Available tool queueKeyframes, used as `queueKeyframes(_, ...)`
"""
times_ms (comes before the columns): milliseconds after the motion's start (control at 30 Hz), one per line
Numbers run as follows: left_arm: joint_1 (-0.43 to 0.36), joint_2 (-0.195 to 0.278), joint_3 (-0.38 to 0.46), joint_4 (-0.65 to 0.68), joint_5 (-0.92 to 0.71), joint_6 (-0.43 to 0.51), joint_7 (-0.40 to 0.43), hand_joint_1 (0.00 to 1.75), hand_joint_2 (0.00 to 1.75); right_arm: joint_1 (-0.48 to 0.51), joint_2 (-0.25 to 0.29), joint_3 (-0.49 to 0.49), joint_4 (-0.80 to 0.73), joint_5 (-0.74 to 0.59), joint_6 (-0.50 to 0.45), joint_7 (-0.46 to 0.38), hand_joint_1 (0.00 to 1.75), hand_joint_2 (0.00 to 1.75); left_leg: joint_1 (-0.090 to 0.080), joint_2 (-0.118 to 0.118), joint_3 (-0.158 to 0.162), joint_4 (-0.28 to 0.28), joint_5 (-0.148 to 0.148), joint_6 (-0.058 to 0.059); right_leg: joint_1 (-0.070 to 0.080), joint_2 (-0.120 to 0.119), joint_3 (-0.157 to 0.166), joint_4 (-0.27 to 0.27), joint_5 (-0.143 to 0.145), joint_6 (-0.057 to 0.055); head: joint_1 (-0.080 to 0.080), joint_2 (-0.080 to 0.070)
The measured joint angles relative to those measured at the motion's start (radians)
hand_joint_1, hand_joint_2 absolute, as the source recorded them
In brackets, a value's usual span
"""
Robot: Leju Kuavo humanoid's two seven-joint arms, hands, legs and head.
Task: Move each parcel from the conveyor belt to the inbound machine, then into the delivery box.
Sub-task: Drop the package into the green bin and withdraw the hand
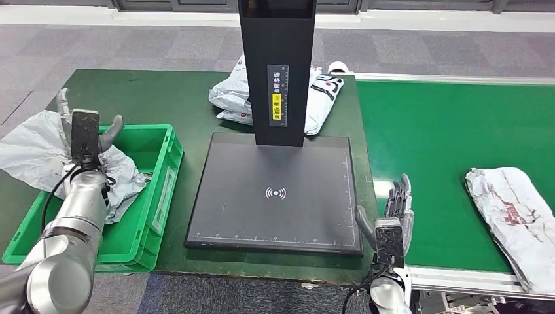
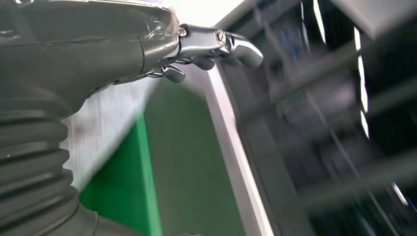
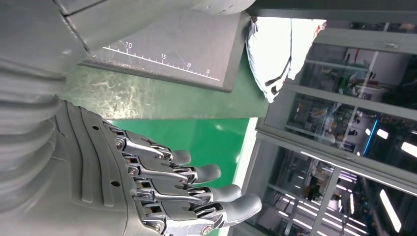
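The next parcel (image 1: 517,222) lies on the green conveyor belt (image 1: 445,144), long side pointing away from the robot, just right of the right hand (image 1: 394,212) (released, nothing in it), while the left hand (image 1: 85,134), also released, hovers far off.

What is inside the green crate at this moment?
The green crate holds a crumpled grey parcel that spills over its left rim. The left hand hovers over it, covering part; the crate floor beneath is hidden.

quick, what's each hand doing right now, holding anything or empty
Left hand: open, empty, above the green crate.
Right hand: open, empty, beside the conveyor belt.
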Motion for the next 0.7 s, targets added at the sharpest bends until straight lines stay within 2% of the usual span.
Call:
queueKeyframes(67, 0.029, -0.033, -0.027, -0.019, 0.039, -0.121, -0.009, 0.00, 1.75, -0.006, -0.003, 0.000, 0.003, 0.015, 0.004, 0.004, 0.00, 1.75, 0.000, 0.000, 0.000, 0.000, 0.000, 0.000, 0.000, -0.001, 0.000, 0.000, 0.000, 0.000, 0.000, 0.000)
queueKeyframes(167, 0.087, -0.091, -0.112, -0.062, 0.114, -0.289, -0.008, 0.00, 1.75, -0.029, -0.009, 0.000, 0.015, 0.040, 0.014, 0.015, 0.00, 1.75, -0.002, -0.001, 0.000, 0.000, 0.000, 0.000, -0.002, -0.002, 0.001, 0.000, 0.000, 0.001, 0.000, 0.000)
queueKeyframes(367, 0.140, -0.182, -0.277, -0.115, 0.222, -0.457, 0.028, 0.00, 1.75, -0.069, -0.019, 0.000, 0.050, 0.061, 0.008, 0.018, 0.00, 1.75, -0.003, -0.003, 0.001, 0.000, 0.000, 0.002, -0.004, -0.004, 0.003, -0.001, 0.000, 0.002, 0.000, 0.000)
queueKeyframes(533, 0.174, -0.249, -0.408, -0.129, 0.276, -0.509, 0.061, 0.00, 1.75, -0.083, -0.028, 0.000, 0.076, 0.066, -0.011, 0.025, 0.00, 1.75, -0.003, -0.003, 0.000, 0.000, 0.000, 0.002, -0.004, -0.005, 0.002, -0.001, 0.000, 0.003, 0.000, 0.000)
queueKeyframes(700, 0.178, -0.275, -0.512, -0.132, 0.309, -0.507, 0.071, 0.00, 1.75, -0.095, -0.040, 0.000, 0.106, 0.057, -0.019, 0.024, 0.00, 1.75, -0.003, -0.003, 0.000, 0.000, 0.000, 0.002, -0.003, -0.005, 0.002, -0.001, 0.000, 0.003, 0.000, 0.000)
